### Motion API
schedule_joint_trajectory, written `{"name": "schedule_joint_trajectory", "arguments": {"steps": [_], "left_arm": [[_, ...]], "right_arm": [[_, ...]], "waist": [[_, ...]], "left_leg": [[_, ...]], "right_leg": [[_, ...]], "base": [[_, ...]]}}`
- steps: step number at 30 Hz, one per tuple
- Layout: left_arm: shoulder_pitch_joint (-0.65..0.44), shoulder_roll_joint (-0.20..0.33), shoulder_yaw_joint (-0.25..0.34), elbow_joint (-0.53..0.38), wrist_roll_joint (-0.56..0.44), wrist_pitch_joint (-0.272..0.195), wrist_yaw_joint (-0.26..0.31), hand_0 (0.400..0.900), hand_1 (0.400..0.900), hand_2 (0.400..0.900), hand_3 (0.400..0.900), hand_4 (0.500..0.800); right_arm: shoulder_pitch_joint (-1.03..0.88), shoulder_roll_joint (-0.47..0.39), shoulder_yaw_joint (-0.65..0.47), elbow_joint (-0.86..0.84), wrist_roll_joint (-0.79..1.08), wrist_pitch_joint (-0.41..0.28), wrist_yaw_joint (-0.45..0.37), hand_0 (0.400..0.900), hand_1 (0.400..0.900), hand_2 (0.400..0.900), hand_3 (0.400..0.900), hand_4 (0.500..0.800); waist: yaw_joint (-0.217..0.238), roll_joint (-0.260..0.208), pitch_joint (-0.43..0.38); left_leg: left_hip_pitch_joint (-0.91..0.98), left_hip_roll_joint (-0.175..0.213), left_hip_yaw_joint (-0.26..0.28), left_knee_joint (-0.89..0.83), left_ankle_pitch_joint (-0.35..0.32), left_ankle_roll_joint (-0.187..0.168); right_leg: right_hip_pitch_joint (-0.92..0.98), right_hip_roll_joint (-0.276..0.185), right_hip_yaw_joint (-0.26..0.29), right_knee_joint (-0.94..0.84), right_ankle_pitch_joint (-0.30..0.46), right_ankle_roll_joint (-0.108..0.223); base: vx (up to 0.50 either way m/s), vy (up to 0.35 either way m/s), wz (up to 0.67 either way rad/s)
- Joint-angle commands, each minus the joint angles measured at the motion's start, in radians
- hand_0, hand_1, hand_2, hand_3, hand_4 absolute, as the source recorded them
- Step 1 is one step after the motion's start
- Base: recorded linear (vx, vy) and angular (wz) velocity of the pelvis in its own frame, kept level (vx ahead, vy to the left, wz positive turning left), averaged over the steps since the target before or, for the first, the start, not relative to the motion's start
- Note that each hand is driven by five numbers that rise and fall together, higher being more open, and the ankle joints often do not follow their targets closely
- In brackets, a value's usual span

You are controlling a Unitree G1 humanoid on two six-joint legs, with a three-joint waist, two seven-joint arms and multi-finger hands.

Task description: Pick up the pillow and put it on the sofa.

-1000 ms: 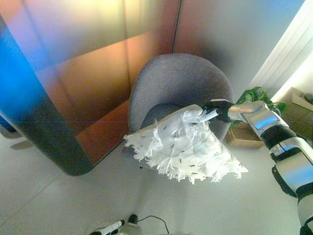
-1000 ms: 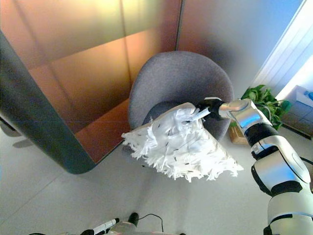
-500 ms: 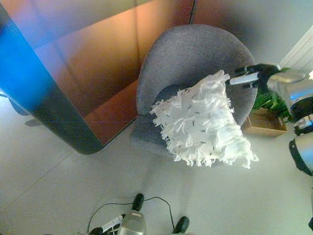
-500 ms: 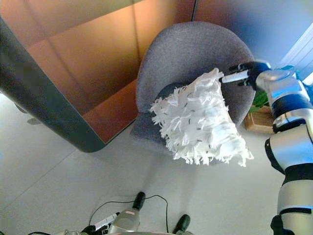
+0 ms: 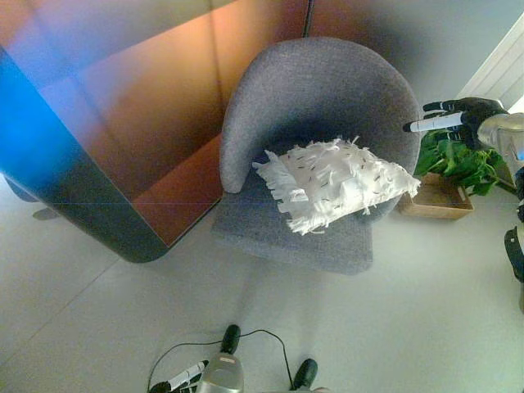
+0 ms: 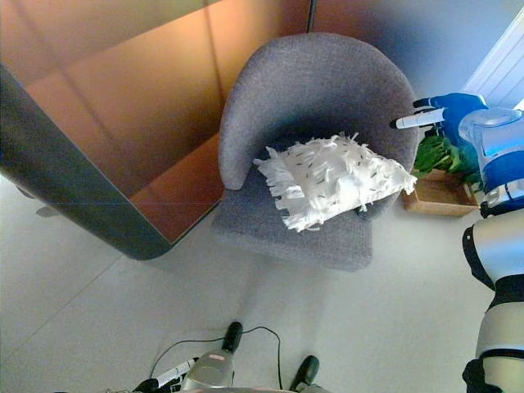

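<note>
Pillow (image 5: pixel 336 182) lies on the grey sofa (image 5: pixel 315 98) seat, while the right hand (image 5: pixel 458 115) hangs released at its 2 o'clock, fingers straight, apart.

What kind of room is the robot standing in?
Probably a living room or lounge. There is a round-backed grey fabric armchair with a shaggy white fringed pillow lying on its seat, and a leafy green plant in a wooden box on the pale floor beside it.
</note>
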State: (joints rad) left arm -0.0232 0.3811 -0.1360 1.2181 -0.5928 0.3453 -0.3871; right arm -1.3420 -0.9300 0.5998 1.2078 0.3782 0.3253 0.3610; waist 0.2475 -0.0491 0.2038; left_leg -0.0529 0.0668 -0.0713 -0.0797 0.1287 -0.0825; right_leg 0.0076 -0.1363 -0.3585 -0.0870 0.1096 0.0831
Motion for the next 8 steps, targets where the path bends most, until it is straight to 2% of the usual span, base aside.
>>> {"name": "schedule_joint_trajectory", "arguments": {"steps": [1, 8], "left_arm": [[0.057, 0.019, -0.073, 0.045, 0.06, -0.004, -0.053, 0.9, 0.9, 0.9, 0.9, 0.8], [0.046, 0.009, -0.066, 0.05, 0.065, -0.017, -0.045, 0.9, 0.9, 0.9, 0.9, 0.8]], "right_arm": [[-0.078, -0.122, 0.006, -0.048, -0.011, -0.079, 0.014, 0.9, 0.9, 0.9, 0.9, 0.8], [0.147, -0.098, -0.149, -0.113, 0.032, -0.154, 0.059, 0.9, 0.9, 0.9, 0.9, 0.8]], "waist": [[-0.014, -0.027, -0.051], [-0.05, -0.012, -0.081]], "left_leg": [[0.046, -0.035, 0.059, -0.008, -0.107, 0.004], [0.079, -0.035, 0.082, -0.008, -0.118, 0.005]], "right_leg": [[0.07, 0.025, 0.02, 0.0, -0.086, 0.02], [0.089, 0.022, 0.034, 0.0, -0.088, 0.025]], "base": [[-0.02, -0.02, -0.13], [-0.01, -0.015, -0.13]]}}
